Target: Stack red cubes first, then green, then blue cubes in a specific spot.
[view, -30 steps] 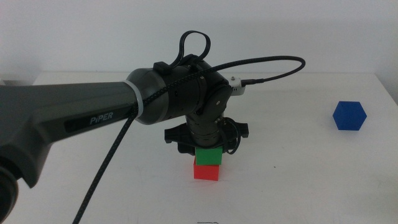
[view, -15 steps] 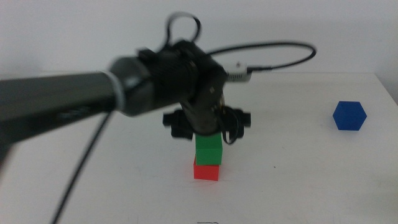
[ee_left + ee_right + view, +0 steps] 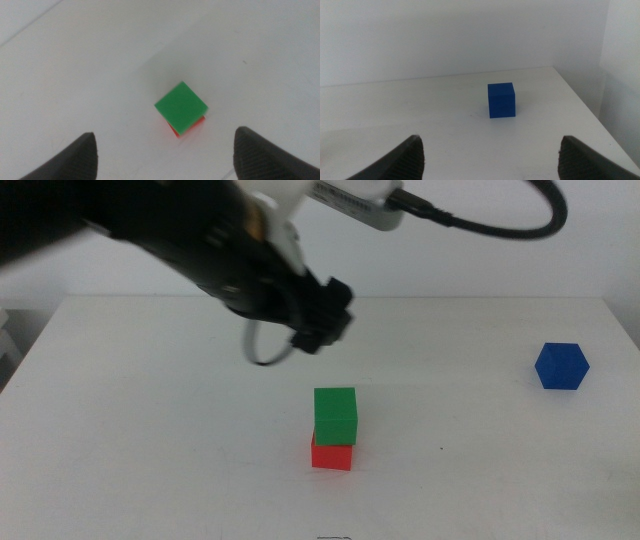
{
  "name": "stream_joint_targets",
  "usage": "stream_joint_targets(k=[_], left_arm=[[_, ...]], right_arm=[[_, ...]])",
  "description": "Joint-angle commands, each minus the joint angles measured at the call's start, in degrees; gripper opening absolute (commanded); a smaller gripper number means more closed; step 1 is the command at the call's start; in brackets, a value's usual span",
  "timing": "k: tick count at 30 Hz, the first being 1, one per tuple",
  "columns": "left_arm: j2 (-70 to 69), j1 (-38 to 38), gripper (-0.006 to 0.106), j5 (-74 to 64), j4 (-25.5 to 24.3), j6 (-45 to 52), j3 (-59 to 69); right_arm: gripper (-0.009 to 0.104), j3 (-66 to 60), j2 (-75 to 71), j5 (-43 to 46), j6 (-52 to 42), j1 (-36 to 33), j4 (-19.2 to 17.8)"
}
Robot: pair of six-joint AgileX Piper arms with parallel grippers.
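The left gripper [image 3: 318, 315] hangs in the air above the white table [image 3: 150, 440], up and to the left of the stack in the middle view, blurred in that picture; its two dark jaws are spread wide and hold nothing, as the left wrist view shows, where the stack lies below in the gap between them. The green cube [image 3: 335, 415] sits on top of the red cube [image 3: 331, 454], touching it, turned slightly so that a sliver of red shows past its lower edges [image 3: 175, 131] from above. The blue cube [image 3: 561, 366] rests alone on the table well apart from the stack, toward the right edge. The right gripper [image 3: 490, 152] is low over the table facing the blue cube [image 3: 501, 100], its jaws parted wide and empty, the cube ahead of it.
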State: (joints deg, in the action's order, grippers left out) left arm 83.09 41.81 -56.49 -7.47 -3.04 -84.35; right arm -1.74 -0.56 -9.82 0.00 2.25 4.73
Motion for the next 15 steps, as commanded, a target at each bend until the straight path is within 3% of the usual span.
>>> stream_joint_targets(k=[1,5,8,15], left_arm=[[-5.29,-2.53,0.092,1.10,6.33,10.65,-0.69],[-11.64,-10.98,0.092,-2.12,22.40,28.11,2.97],[-16.78,-16.69,0.092,-4.52,30.70,35.61,7.10],[-28.51,-26.01,0.092,-5.82,41.98,43.77,16.64]], right_arm=[[0.094,1.09,-1.29,4.61,-0.77,0.18,-0.35],[0.094,1.09,-1.29,4.61,-0.77,0.18,-0.35],[0.094,1.09,-1.29,4.61,-0.77,0.18,-0.35],[0.094,1.09,-1.29,4.61,-0.77,0.18,-0.35]])
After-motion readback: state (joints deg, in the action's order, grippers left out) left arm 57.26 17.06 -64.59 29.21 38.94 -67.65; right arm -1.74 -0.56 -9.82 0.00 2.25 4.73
